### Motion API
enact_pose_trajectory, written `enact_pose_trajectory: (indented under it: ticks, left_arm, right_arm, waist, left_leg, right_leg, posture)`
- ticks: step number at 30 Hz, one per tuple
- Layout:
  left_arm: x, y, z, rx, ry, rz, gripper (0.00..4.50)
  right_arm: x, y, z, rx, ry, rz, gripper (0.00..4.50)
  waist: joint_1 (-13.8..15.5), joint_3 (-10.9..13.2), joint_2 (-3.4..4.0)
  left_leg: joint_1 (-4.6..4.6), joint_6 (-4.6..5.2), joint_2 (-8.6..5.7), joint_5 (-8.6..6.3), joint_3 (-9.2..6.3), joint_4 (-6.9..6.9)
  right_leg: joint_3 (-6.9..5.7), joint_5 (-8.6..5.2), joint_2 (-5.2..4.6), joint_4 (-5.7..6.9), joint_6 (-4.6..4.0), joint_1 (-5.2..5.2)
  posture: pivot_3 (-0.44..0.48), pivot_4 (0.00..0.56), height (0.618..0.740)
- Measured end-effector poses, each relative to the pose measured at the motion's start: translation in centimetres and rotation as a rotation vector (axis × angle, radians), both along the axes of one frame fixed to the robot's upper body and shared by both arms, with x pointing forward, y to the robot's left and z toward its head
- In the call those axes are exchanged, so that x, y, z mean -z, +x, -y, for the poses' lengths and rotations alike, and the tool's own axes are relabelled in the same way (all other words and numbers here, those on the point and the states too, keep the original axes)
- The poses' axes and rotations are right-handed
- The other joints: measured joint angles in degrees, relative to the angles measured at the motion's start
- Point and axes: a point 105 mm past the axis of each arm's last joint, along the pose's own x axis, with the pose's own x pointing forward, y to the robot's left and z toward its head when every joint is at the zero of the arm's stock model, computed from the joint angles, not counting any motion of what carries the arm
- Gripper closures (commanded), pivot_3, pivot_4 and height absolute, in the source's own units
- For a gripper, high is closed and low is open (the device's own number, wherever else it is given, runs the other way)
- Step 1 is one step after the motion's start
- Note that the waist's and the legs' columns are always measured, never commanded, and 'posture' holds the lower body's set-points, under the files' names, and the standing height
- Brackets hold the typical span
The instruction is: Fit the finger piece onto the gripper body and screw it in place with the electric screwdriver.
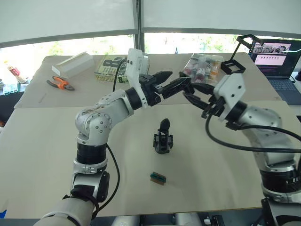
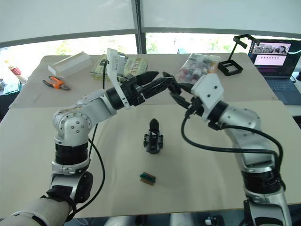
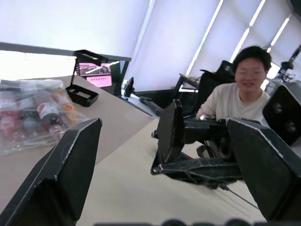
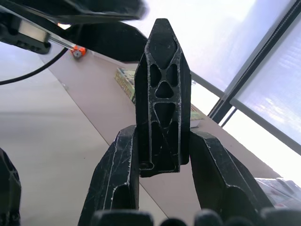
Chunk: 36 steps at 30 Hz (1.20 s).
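Right wrist view: finger piece [image 4: 162, 101] clamped between fingers [image 4: 115, 181] (base hidden).

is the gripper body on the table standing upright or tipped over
Upright. The gripper body rests on its chunky base on the table, its one pointed finger sticking up, with neither tool touching it.

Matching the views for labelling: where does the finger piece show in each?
Left eye: finger piece raised, beyond the gripper body.
Right eye: same place.
Left wrist: mid-picture.
Right wrist: centre, in the right pincer.
Shared landmark: bag of bottles.
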Motion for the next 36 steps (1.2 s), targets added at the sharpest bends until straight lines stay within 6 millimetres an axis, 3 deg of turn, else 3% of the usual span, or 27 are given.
enact_pose_trajectory:
  ticks: [2, 7, 10, 14, 15, 20, 22, 28, 29, 32, 36]
  left_arm:
    - [0.0, 0.1, 0.1, -0.012, -0.005, -0.008, 1.67]
    - [0.0, -0.1, 0.3, -0.021, -0.012, -0.01, 1.67]
    - [0.1, -0.2, 0.3, -0.019, -0.017, -0.018, 2.47]
    - [0.3, -0.1, 0.2, -0.028, -0.022, -0.027, 4.38]
    - [0.2, -0.1, 0.4, -0.026, -0.025, -0.028, 4.49]
    - [0.3, -0.1, 0.4, -0.026, -0.024, -0.029, 4.5]
    - [0.3, -0.1, 0.3, -0.023, -0.023, -0.026, 4.5]
    - [0.3, -0.2, -0.3, 0.073, 0.072, 0.021, 4.5]
    - [0.1, -0.3, -0.4, 0.092, 0.095, 0.037, 4.5]
    - [-0.8, -1.6, -1.3, 0.245, 0.2, 0.121, 4.5]
    - [-0.4, -2.9, -2.0, 0.441, 0.282, 0.126, 4.5]
  right_arm:
    - [0.1, -0.1, -0.4, -0.009, -0.008, 0.015, 3.32]
    - [0.1, -0.1, -0.5, -0.008, -0.009, 0.03, 3.32]
    - [0.4, -0.1, -0.5, -0.008, -0.002, 0.019, 3.32]
    - [0.5, -0.2, -0.5, -0.008, -0.003, 0.018, 3.32]
    - [0.5, -0.2, -0.5, -0.004, -0.008, 0.021, 3.32]
    - [0.5, -0.2, -0.5, 0.004, -0.016, 0.032, 3.32]
    - [0.5, -0.2, -0.4, 0.001, -0.018, 0.034, 2.3]
    - [-1.4, -1.6, 0.1, -0.145, -0.017, -0.047, 0.19]
    - [-1.8, -1.8, 0.2, -0.163, -0.028, -0.062, 0.02]
    - [-3.8, -2.5, 0.7, -0.297, -0.026, -0.222, 0.02]
    - [-3.3, -4.2, 0.2, -0.512, 0.025, -0.584, 0.02]
  waist:
    - [0.1, 0.0, 0.0]
    - [0.0, 0.0, 0.0]
    - [0.0, 0.0, 0.0]
    - [0.0, 0.0, 0.01]
    - [0.1, 0.0, 0.0]
    - [0.0, 0.0, 0.01]
    - [0.0, 0.0, 0.01]
    - [-0.1, 0.0, 0.05]
    - [-0.1, 0.1, 0.1]
    - [-0.6, 0.1, 0.16]
    - [-1.0, 0.1, 0.17]
  left_leg:
    - [0.0, 0.0, 0.0, 0.0, 0.0, 0.0]
    - [0.01, 0.0, 0.01, 0.0, 0.0, 0.0]
    - [0.01, 0.0, 0.01, 0.0, 0.0, 0.0]
    - [0.02, -0.01, 0.02, 0.0, 0.0, -0.01]
    - [0.02, -0.01, 0.02, 0.0, 0.0, -0.01]
    - [0.02, -0.01, 0.02, 0.0, 0.0, -0.01]
    - [0.02, -0.01, 0.02, 0.0, 0.0, -0.01]
    - [0.0, -0.01, 0.01, -0.01, 0.02, 0.0]
    - [0.0, -0.01, 0.01, 0.0, 0.02, -0.03]
    - [0.02, -0.01, 0.1, -0.01, 0.0, -0.13]
    - [0.04, 0.0, 0.14, -0.01, -0.03, -0.25]
  right_leg:
    - [0.02, 0.0, 0.02, 0.0, 0.0, 0.01]
    - [0.07, 0.0, 0.06, -0.01, 0.0, 0.0]
    - [0.08, 0.0, 0.08, -0.01, 0.0, 0.0]
    - [0.11, 0.0, 0.09, -0.01, 0.0, -0.01]
    - [0.1, 0.0, 0.1, -0.01, 0.0, 0.0]
    - [0.13, 0.0, 0.12, -0.02, 0.0, -0.01]
    - [0.13, 0.0, 0.13, -0.02, 0.0, -0.01]
    - [0.16, 0.01, 0.14, -0.05, -0.02, -0.01]
    - [0.16, 0.03, 0.14, -0.08, -0.05, -0.02]
    - [0.17, 0.04, 0.21, -0.1, -0.08, -0.02]
    - [0.19, 0.04, 0.2, -0.12, -0.1, 0.0]
  posture:
    - [0.0, 0.15, 0.74]
    - [0.0, 0.15, 0.74]
    - [0.0, 0.15, 0.74]
    - [0.0, 0.15, 0.74]
    - [0.0, 0.15, 0.74]
    - [0.0, 0.15, 0.74]
    - [0.0, 0.15, 0.74]
    - [0.0, 0.15, 0.74]
    - [0.0, 0.15, 0.74]
    - [0.0, 0.15, 0.74]
    - [0.0, 0.15, 0.74]
